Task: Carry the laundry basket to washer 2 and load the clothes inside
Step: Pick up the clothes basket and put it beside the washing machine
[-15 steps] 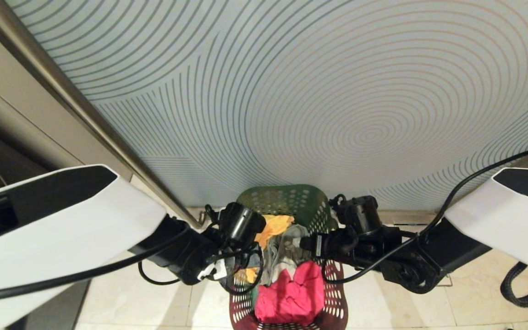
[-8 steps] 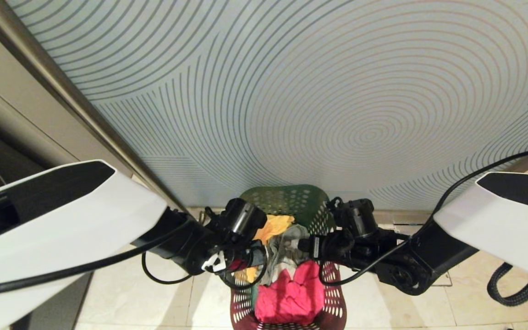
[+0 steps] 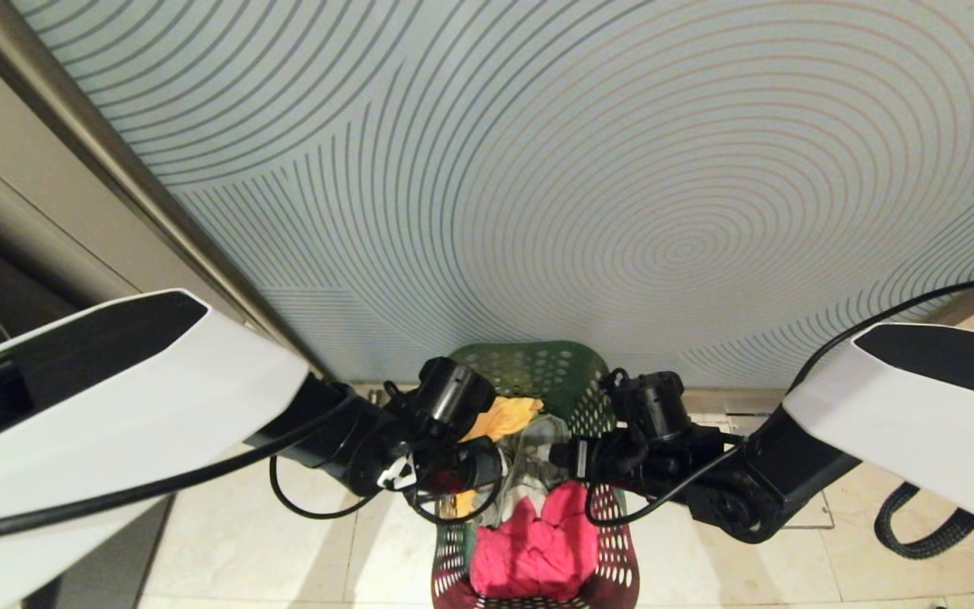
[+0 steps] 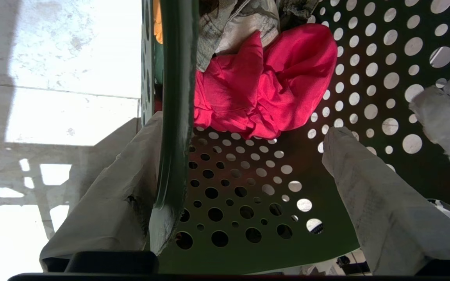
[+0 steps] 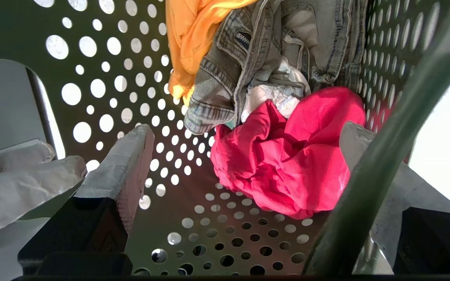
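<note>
Left gripper (image 4: 244, 156) and right gripper (image 5: 248, 156) stand spread wide, each straddling one side rim of the laundry basket (image 3: 538, 372) on the floor, gripping nothing. The clothes (image 3: 533, 541) lie inside.

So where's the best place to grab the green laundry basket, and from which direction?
Grip the laundry basket by its top rim on both long sides, coming down from above. Each open end effector, left and right, already straddles a thin rim; the flared perforated walls offer little else.
</note>
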{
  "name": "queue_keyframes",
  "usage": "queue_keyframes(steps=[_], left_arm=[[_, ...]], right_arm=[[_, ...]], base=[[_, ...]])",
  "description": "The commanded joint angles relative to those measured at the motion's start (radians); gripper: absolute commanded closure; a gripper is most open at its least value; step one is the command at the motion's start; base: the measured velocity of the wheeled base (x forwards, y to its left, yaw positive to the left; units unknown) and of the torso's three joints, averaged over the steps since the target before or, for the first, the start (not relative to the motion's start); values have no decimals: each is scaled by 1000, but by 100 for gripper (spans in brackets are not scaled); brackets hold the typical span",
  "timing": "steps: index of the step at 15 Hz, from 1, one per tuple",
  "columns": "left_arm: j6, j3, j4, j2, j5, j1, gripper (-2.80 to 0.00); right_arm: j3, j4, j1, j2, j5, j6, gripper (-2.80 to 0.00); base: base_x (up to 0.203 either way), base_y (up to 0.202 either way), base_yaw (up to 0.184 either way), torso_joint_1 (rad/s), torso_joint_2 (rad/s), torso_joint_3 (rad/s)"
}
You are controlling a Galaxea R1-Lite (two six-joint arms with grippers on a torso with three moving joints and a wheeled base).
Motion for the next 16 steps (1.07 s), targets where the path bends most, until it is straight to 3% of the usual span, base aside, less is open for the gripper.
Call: queue_keyframes(steps=[1, 16], left_arm=[[-6, -3, -2, 10, 0, 0, -280], [-9, -44, -6, 65, 0, 0, -280]], right_arm=[[-8, -4, 0, 12, 1, 3, -280], [-22, -4, -8, 18, -1, 6, -280]], base=[[0, 0, 0, 0, 0, 0], [0, 0, 0, 0, 0, 0]])
